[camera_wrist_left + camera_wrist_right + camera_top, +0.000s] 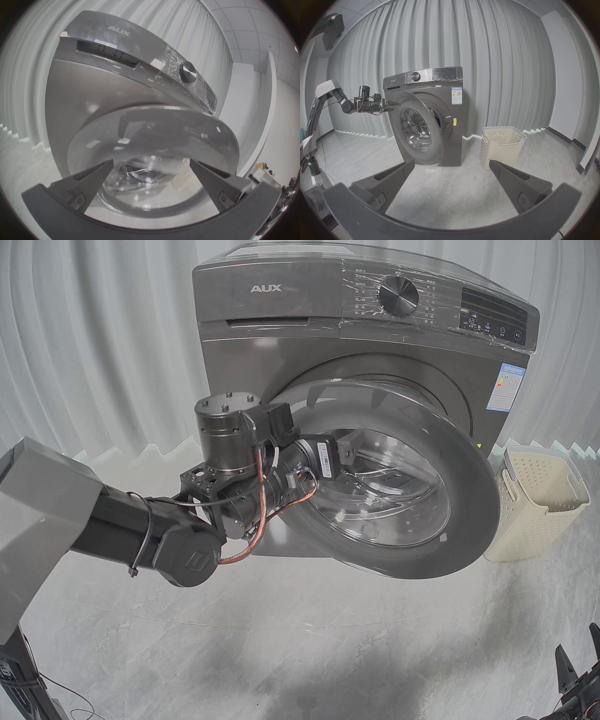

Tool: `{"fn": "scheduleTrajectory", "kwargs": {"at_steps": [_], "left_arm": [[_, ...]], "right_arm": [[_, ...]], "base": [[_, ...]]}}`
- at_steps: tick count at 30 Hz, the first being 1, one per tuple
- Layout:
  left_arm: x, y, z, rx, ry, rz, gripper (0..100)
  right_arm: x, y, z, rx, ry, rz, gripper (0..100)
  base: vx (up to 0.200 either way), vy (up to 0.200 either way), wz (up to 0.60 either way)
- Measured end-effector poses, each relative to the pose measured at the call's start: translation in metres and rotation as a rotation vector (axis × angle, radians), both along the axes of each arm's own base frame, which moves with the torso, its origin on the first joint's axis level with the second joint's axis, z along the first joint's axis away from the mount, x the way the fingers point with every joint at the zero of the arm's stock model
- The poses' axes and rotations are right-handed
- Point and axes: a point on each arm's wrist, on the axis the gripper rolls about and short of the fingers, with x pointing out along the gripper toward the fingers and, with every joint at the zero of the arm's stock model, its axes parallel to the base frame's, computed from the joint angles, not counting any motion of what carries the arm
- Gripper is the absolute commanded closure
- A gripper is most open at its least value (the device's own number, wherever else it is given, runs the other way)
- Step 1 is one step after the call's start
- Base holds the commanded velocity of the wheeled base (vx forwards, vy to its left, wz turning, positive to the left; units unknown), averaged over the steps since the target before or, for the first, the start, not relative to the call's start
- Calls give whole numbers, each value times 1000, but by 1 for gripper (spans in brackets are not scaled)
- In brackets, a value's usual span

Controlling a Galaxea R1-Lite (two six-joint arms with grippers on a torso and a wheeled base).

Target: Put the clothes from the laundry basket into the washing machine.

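The laundry basket (531, 515) stands on the floor (300, 627) just to the right of the washing machine (262, 359). It is a cream plastic tub, roughly rectangular, tapering downward, its walls pierced with rows of small holes and its rim carrying handles. Whether clothes lie in it I cannot tell, as its walls hide most of the inside.

The machine is dark grey, smooth and glossy. Its round door (462, 509), a thick rim around a clear glass bowl, stands partly open. The door's free edge swings out to the right and near, close to the basket's left wall.

The left gripper (150, 167) is up at the door's far left side, its fingers (97, 175) spread wide with nothing between them. The right gripper (450, 168) hangs low at the near right, its fingers (397, 175) also spread and empty.

The basket lies straight ahead of the right gripper, farther across the bare floor, so the right arm is the nearer one for reaching in. The basket's mouth faces up, so a reach probably has to come down from above. Anything lifted would likely have to pass round the door's free edge to reach the drum opening (437, 115).

A white pleated curtain (94, 334) hangs behind it all.
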Motion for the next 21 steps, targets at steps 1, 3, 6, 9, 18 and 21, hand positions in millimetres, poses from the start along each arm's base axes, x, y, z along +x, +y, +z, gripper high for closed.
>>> {"fn": "scheduleTrajectory", "kwargs": {"at_steps": [1,3,6,9,18,21], "left_arm": [[-2,1,-4,8,11,1,0],[-8,5,-11,28,36,2,0],[-24,17,-15,54,66,0,0],[-47,34,-13,72,85,-3,0],[-135,106,4,86,72,-6,0],[-164,132,8,90,50,1,0]], "right_arm": [[0,0,0,0,0,0,0],[0,0,0,0,0,-1,0],[0,0,0,1,0,-1,0],[0,0,0,1,0,-1,0],[0,0,0,-2,0,1,0],[0,0,0,-4,0,2,0]], "base": [[0,0,0],[0,0,0],[0,0,0],[0,0,0],[0,0,0],[0,0,0]]}}
